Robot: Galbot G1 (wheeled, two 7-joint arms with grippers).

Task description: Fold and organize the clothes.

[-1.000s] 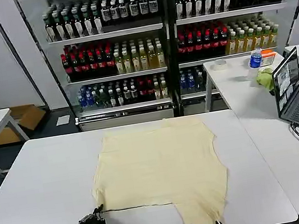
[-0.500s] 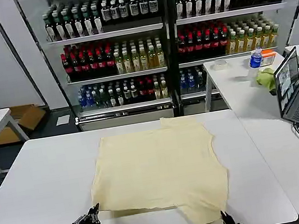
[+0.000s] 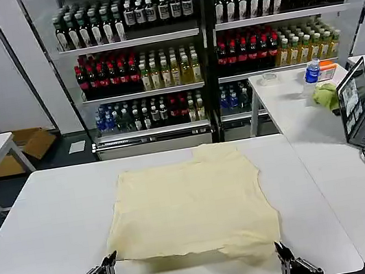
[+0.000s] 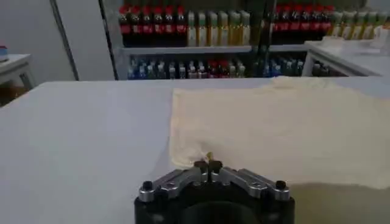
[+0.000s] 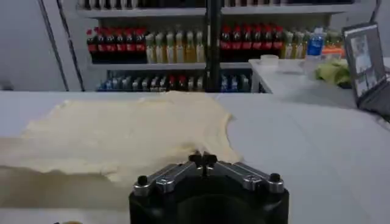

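Since the earlier frame, both grippers have been raised. The T-shirt (image 3: 194, 208) lies at frame centre on the table (image 3: 43, 221) with its near edge lifted. The left gripper (image 3: 107, 273) and right gripper (image 3: 284, 267) are closed, holding the T-shirt's near edge. Hems should be regrasped evenly.

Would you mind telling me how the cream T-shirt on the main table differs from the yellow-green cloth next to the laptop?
The cream T-shirt is spread out with its near edge lifted, while the yellow-green cloth sits bunched in a lump. The T-shirt is pale cream; the cloth is a brighter yellow-green. The T-shirt covers much of the main table, whereas the cloth looks far smaller, on the side table. Both are soft fabric lying on white tabletops.
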